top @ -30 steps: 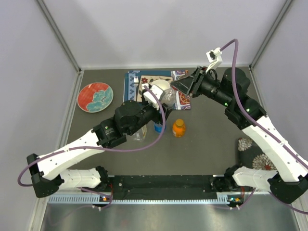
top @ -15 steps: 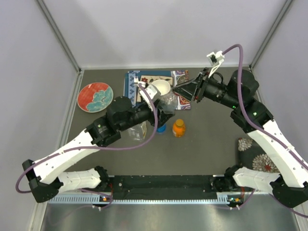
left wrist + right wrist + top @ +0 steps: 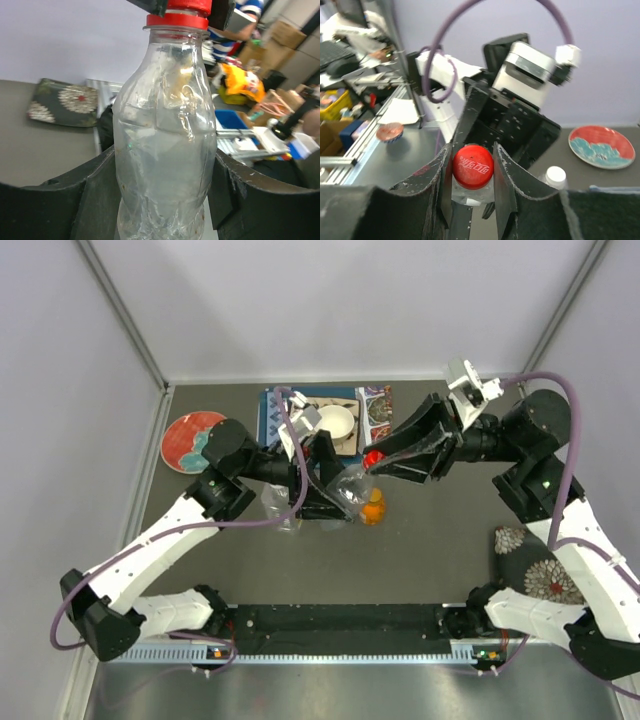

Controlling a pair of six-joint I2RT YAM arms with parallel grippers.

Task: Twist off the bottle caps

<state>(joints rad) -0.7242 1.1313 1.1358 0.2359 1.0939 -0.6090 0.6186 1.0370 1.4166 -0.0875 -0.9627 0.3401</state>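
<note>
Right wrist view: my right gripper (image 3: 473, 170) is pinched narrow on the red cap (image 3: 473, 162), one finger on each side of it. Beyond it, my left gripper (image 3: 162, 200) clamps the body of the slim clear bottle (image 3: 165, 120), held up off the table (image 3: 440, 530) near the orange bottle (image 3: 372, 508). I judge this to be the unscrewing step, barely begun. Next I must twist the cap while my left grip stops the bottle from turning.

open: table (image 3: 430, 560) front-centre | blocked: orange bottle (image 3: 373, 508), wide clear bottle (image 3: 277, 506) mid-table; white bowl (image 3: 337, 423) behind
</note>
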